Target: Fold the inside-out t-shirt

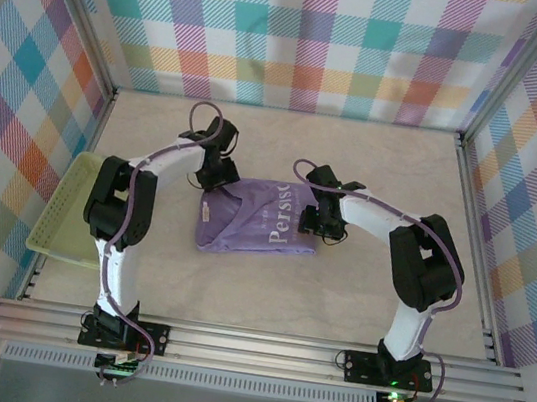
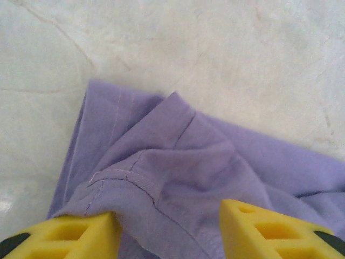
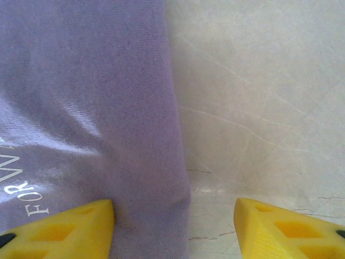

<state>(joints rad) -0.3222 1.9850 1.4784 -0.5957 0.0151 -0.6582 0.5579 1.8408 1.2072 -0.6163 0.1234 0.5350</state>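
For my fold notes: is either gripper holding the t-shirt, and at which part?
Nothing is held: the left gripper and the right gripper stand open over the t-shirt.

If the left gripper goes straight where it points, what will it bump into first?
The shirt. The left gripper points at its bunched purple fabric, which sits right between the open fingers. How near the cloth is, I can't tell for sure.
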